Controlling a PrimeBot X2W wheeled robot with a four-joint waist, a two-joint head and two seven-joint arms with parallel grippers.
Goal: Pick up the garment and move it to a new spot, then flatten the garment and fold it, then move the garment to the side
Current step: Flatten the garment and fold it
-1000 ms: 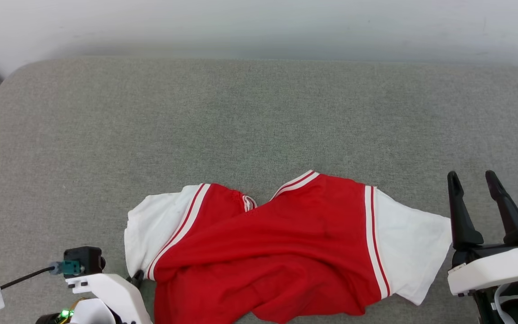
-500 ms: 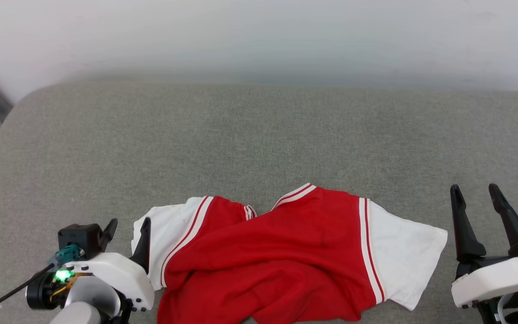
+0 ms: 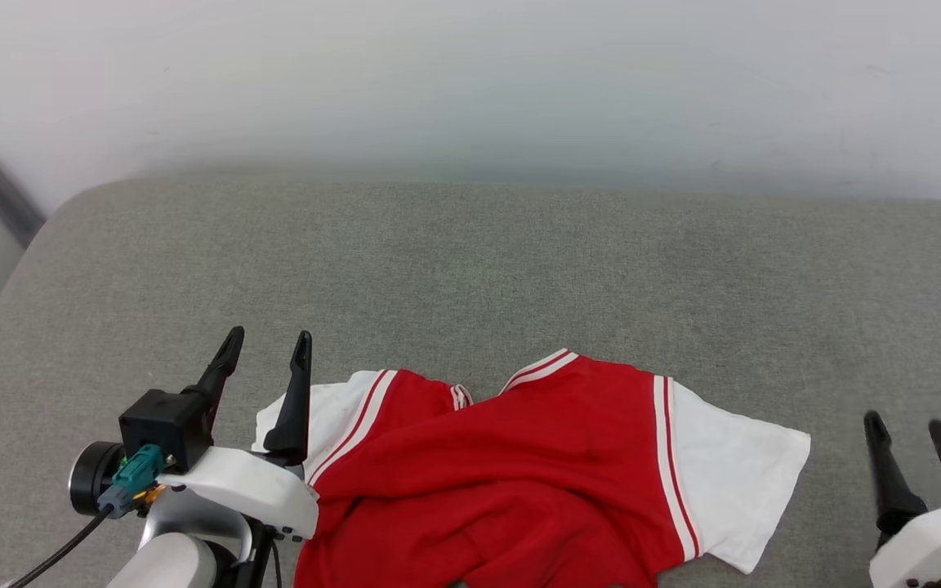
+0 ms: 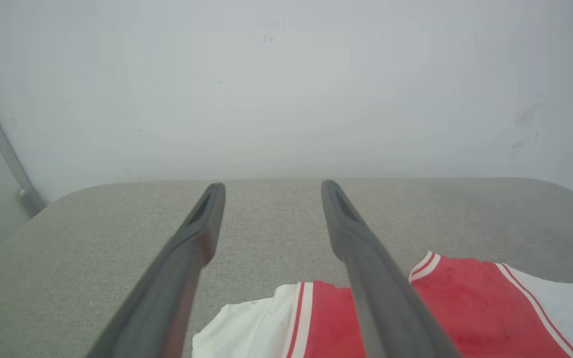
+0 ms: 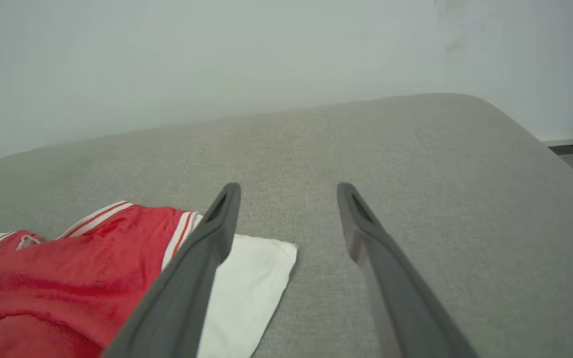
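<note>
Red jersey [image 3: 511, 482]: rumpled, near edge of grey cushion [image 3: 470, 269]; flattening, folding remain.
Left gripper [image 3: 269, 333]: spread, empty.
Right gripper [image 3: 904, 420]: spread, empty.

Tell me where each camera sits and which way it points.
Head view: on the head, looking forward and down at the garment on a grey cushion; left gripper and right gripper show, both open.
Left wrist view: on the left wrist, looking along its own two fingers toward the wall.
Right wrist view: on the right wrist, likewise.
Shared: both wrist views catch the garment and wall.
</note>
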